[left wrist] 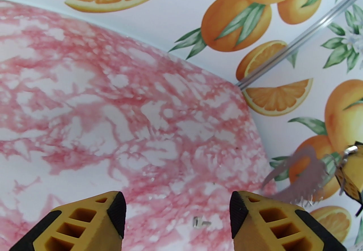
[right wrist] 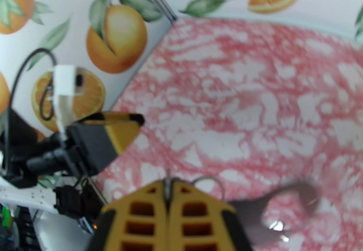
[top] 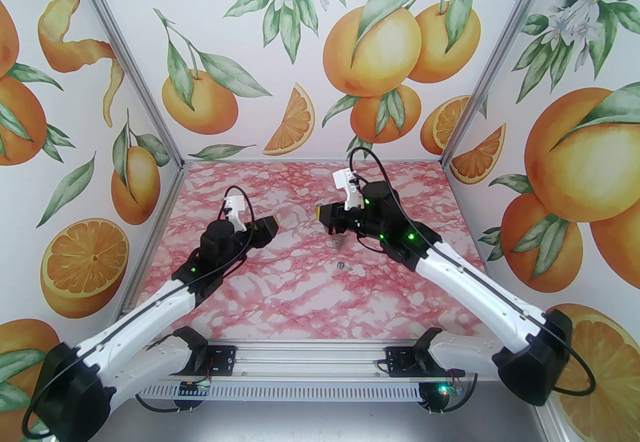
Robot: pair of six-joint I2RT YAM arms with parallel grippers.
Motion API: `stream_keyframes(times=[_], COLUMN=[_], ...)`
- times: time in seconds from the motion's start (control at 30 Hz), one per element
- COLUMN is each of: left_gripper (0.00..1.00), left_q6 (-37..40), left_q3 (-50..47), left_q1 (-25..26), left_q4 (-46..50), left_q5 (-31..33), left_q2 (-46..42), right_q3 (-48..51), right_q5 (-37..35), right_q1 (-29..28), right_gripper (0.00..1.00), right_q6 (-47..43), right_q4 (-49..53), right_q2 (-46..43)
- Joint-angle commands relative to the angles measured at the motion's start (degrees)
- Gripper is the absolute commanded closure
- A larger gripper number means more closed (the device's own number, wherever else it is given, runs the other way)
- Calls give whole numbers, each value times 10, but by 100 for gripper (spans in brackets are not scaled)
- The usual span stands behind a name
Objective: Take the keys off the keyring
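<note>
**Above mid-worktop: keyring [right wrist: 283, 207] hangs from my right pincer [right wrist: 169, 184], left pincer [left wrist: 177, 201] empty**

Right pincer: fingers pressed together with no gap, thin metal pinched at the tips. The keyring hangs off that grip beside the fingers, clear of the worktop [top: 280, 300]. It's a grey oblong loop, blurred in both wrist views. There are small bright bits along its lower edge; I can't tell whether those are keys. In the top view this pincer sits over the middle of the worktop, a bit toward the far edge.

Left pincer: fingers spread wide, nothing between them. It faces my right pincer across a gap, not touching the keyring, and is on the left-edge side of the middle.

One key [top: 345, 266] lies loose on the worktop near the middle, slightly toward the near edge and on the near side of my right pincer. Neither pincer touches it. It is small and silvery, too small for more detail.
</note>
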State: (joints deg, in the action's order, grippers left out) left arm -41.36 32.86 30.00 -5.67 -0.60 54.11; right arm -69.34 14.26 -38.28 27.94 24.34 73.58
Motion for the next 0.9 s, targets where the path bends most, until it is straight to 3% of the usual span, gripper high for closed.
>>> stream_keyframes(times=[0.0, 0.13, 0.43, 0.67, 0.87], left_gripper=[31, 27, 23, 22, 18], left_q6=[34, 105, 281, 332, 355], left_q3=[-9, -6, -4, -16, -42], left_q1=[-2, -2, -2, 1, 18], left_q4=[13, -16, -138, -233, -320], left_q5=[-8, -49, -170, -279, -290], left_q2=[-25, -18, -4, 22, 36], right_q3=[-69, -137, -267, -339, -346], right_q5=[-63, -95, -119, -111, -100], right_q1=[-16, -25, -41, -54, -54], right_gripper=[100, 100, 100, 100, 100], right_q6=[10, 10, 10, 28, 50], right_q4=[178, 276, 393, 457, 462], right_q2=[22, 47, 125, 151, 142])
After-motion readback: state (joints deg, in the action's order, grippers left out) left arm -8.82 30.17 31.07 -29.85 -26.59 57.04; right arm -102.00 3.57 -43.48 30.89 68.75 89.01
